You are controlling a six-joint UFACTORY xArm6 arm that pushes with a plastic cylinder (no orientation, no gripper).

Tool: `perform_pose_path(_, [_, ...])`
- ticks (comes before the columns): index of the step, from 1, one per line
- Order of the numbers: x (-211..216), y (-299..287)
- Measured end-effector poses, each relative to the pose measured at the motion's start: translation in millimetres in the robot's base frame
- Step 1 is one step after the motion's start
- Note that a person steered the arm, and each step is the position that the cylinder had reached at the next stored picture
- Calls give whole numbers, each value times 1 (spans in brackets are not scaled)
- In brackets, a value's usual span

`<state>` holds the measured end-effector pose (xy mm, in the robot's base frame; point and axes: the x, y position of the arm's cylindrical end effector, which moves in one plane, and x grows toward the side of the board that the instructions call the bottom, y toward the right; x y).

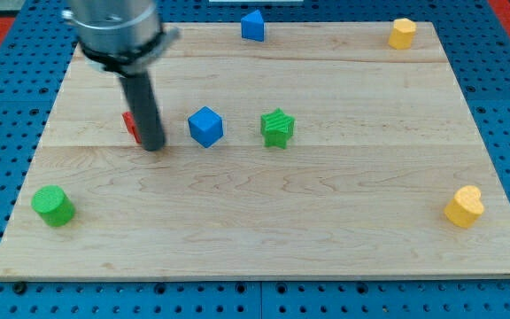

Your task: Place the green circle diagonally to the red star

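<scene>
No readable text, labels, brands, numbers or signs on any visible surface.

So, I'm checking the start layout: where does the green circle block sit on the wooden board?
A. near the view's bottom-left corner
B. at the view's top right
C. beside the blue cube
A: the green circle block lies near the wooden board's bottom-left corner, far from the blue cube.

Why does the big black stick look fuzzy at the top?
In the camera view the arm's upper housing is blurred, close to the lens or moving; my tip looks sharper, hiding most of a red block; soft light, faint shadows under the green circle.
</scene>
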<state>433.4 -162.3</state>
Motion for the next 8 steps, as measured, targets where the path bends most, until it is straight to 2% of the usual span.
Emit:
perform_pose_path(1, [-9,-89])
perform_pose_path(2, [5,-142])
perform_pose_path(3, [22,-141])
perform_pose_path(4, [124,-141])
perform_pose_path(5, [138,-118])
perform_pose_path(6, [120,-76])
perform_pose_path(7, [115,-68])
perform_pose_path(8, [71,-90])
